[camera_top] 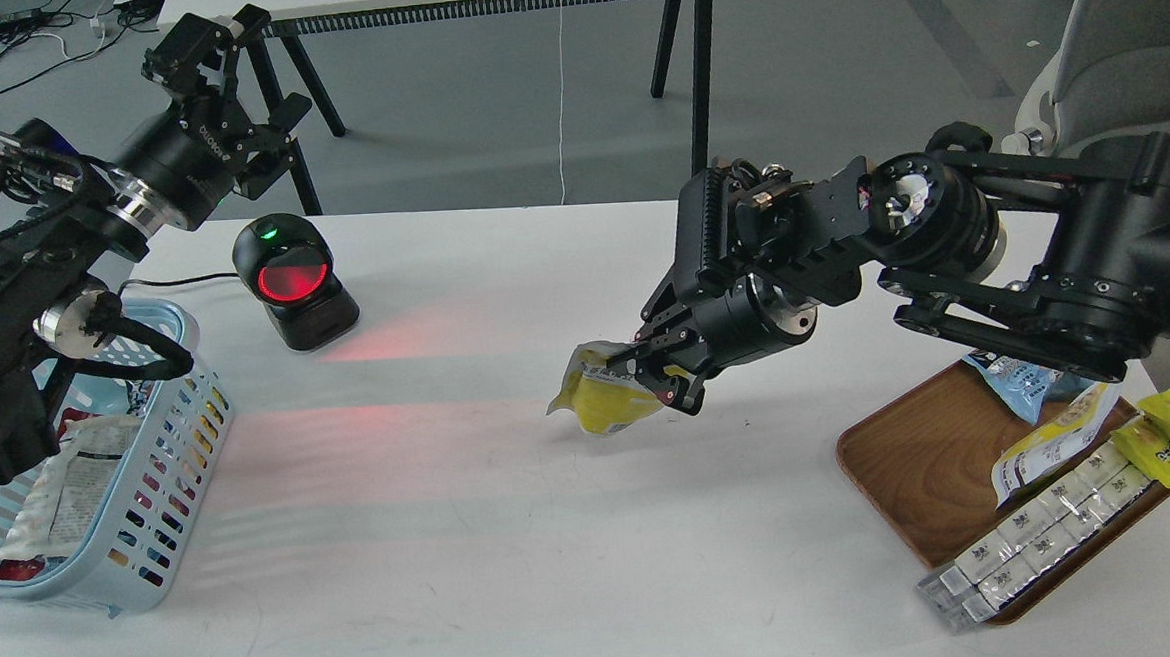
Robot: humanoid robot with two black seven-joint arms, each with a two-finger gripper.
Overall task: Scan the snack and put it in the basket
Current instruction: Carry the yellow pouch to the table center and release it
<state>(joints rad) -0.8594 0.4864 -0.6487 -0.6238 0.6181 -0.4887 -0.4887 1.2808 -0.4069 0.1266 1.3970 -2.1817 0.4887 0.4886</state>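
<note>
Pinching the crumpled yellow-and-white snack pouch [603, 393] by its right edge, the right gripper [660, 377] holds it above mid-table (jaws clamped).

The right arm comes in from the right edge, its thick black links bent at a joint and the forearm stretching leftward and down over the middle of the table. The right gripper [662, 372] points down and left, its two fingers closed on the snack [603, 393], holding it just clear of the table. The left arm enters from the left edge and rises up and away. The left gripper [205, 58] is raised high, its fingers spread apart, holding nothing.
</note>
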